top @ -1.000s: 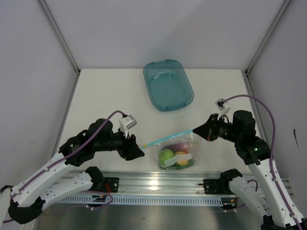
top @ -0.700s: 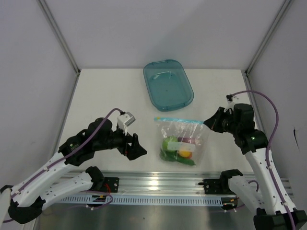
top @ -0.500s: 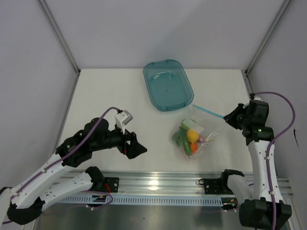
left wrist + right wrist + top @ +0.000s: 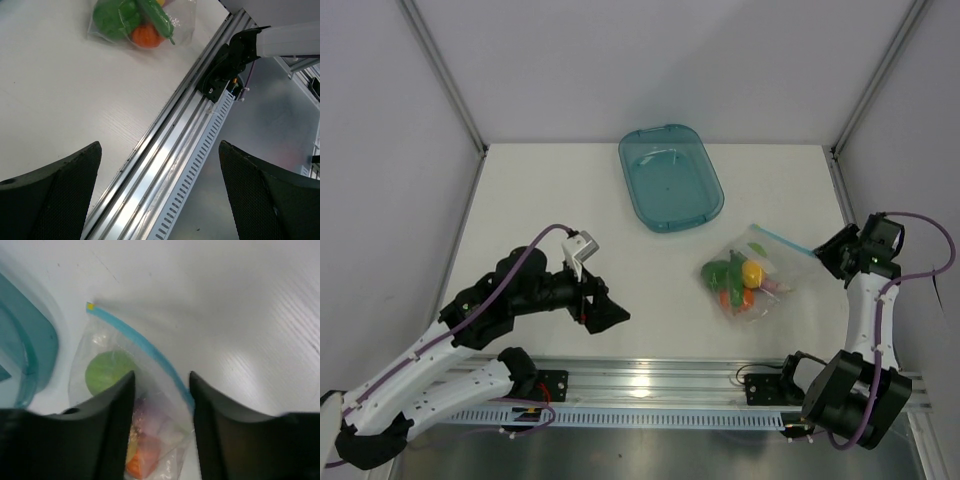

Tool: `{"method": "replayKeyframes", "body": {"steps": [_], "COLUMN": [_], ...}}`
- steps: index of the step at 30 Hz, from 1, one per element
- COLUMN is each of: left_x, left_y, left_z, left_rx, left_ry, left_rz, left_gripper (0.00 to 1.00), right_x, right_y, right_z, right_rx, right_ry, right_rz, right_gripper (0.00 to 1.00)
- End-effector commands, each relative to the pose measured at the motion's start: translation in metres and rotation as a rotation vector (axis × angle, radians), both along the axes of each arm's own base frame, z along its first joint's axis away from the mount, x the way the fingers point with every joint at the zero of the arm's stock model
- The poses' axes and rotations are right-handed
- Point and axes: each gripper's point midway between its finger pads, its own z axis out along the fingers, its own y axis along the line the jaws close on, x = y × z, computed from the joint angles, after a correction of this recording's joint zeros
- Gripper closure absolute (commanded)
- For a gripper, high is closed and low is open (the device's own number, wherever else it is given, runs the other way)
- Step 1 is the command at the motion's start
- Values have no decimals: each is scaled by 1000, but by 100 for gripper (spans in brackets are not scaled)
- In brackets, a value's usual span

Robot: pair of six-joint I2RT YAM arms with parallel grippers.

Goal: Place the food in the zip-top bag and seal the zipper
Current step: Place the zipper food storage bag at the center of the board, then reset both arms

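The clear zip-top bag (image 4: 775, 268) lies on the table at the right with the food inside: a yellow ball (image 4: 752, 272), a dark green pepper (image 4: 718, 272) and an orange-red piece (image 4: 732, 298). Its light blue zipper (image 4: 782, 241) runs along the far right edge. My right gripper (image 4: 825, 258) sits at the zipper's right end. In the right wrist view its jaws (image 4: 161, 375) stand slightly apart over the bag's corner, with the zipper (image 4: 145, 345) and a light green fruit (image 4: 105, 371) ahead. My left gripper (image 4: 610, 315) is wide open and empty over the table.
A teal translucent tray (image 4: 625, 170) stands at the back centre, and its corner (image 4: 25, 355) is close to the bag's left side. The metal rail (image 4: 650, 380) runs along the near edge. Frame posts rise at both back corners.
My left gripper opened and let go of the bag's end. My right arm swung right and dragged the bag across the table. Its jaws have now parted slightly.
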Motion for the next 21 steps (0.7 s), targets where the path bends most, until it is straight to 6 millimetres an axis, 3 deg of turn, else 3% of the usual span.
{"method": "replayKeyframes", "body": {"steps": [1, 3, 4, 5, 8, 12, 13, 14, 20, 21], "left_x": [-1, -1, -2, -1, -1, -2, -3, -3, -9, -11], "left_y": [-4, -6, -8, -10, -14, -19, -20, -20, -30, -31], "left_z": [4, 3, 1, 2, 0, -1, -5, -6, -8, -19], "left_rx": [-46, -57, -63, -76, -85, -107, -107, -111, -190, -193], "left_ry": [7, 13, 22, 19, 46, 80, 92, 99, 174, 218], "left_rz": [-1, -8, -9, -11, -13, -20, -21, -20, -29, -20], "left_gripper": [1, 1, 0, 1, 0, 0, 1, 1, 0, 1], "right_x": [9, 2, 2, 1, -7, -17, -24, -23, -68, -75], "right_y": [-7, -14, -12, -18, 1, 39, 62, 66, 97, 101], "right_z": [21, 29, 35, 50, 69, 77, 80, 79, 70, 65], "right_rx": [-50, -96, -120, -173, -201, -167, -151, -169, -184, -155], "right_ry": [-62, -23, -24, -38, -40, -42, -44, -40, 25, 39], "right_rz": [-5, -29, -17, -44, 14, 115, 175, 171, 245, 243], "right_gripper": [45, 29, 26, 12, 0, 1, 1, 1, 1, 1]}}
